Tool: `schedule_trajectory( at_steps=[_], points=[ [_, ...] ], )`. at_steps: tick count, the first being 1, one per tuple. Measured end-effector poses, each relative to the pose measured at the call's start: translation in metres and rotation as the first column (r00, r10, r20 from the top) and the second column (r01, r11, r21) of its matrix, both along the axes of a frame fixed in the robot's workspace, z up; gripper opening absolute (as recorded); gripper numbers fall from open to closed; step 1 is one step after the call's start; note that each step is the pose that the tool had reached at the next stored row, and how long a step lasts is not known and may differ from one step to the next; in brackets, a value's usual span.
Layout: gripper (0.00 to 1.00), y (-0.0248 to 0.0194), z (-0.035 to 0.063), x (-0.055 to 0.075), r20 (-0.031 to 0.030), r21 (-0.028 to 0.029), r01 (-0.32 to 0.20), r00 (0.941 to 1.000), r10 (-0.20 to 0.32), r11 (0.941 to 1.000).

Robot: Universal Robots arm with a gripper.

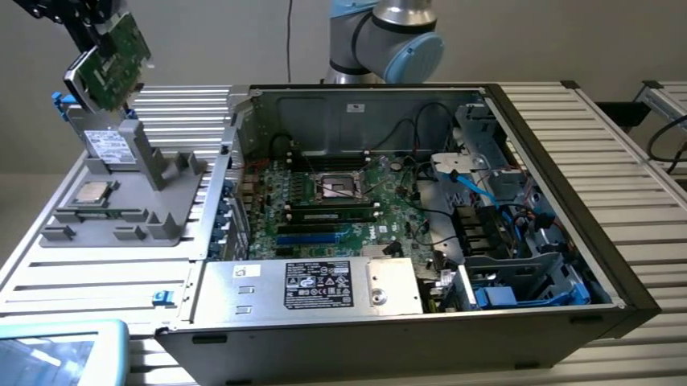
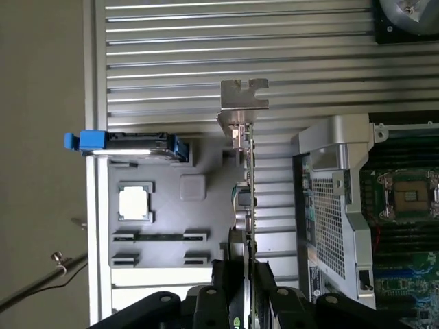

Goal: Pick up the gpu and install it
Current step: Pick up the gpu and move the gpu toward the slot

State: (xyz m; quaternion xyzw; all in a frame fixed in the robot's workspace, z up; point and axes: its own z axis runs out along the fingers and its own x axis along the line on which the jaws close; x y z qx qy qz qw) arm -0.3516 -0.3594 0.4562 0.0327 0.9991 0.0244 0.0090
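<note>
You're seeing the gpu [image 1: 118, 48] hanging in the air at the exterior view's top left. It's sitting above the grey holder [image 1: 161, 173] and well apart from the open PC case [image 1: 558, 241]. Its green circuit face is showing to the ext. cam, and the card is tilting. In the wrist view it's running edge-on, w/ the silver end bracket [image 2: 241, 103] at the far end from the grip. The gripper [image 2: 245, 305] is pinching the card's near edge, fingers [image 2: 214, 301] closing narrow on both faces.

Everything is resting on a slatted aluminium table [image 1: 601, 137], w/ a plain pale wall [image 1: 193, 40] standing behind. The holder is sitting just beside the case, on the exterior view's left.

Counting for you:
- 1 gpu.
- 1 hard drive [image 1: 108, 143], standing upright in the holder w/ blue clips.
- 1 CPU chip [image 1: 92, 193], lying flat on the holder.
- 1 motherboard [image 1: 322, 201], lying inside the case.
- 1 arm [image 1: 387, 36], rising behind the case.
</note>
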Motion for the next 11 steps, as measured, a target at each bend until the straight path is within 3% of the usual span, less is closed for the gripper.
schedule_trajectory(
  at_steps=[5, 11],
  points=[
    [0.27, 0.0000, 0.0188, 0.000, 0.0011, 0.0000, -0.010, 0.9999, 0.010, 0.9999],
    [0.27, 0.0000, 0.0207, 0.000, 0.0012, 0.0005, -0.118, 0.9930, 0.118, 0.9930]
  ],
)
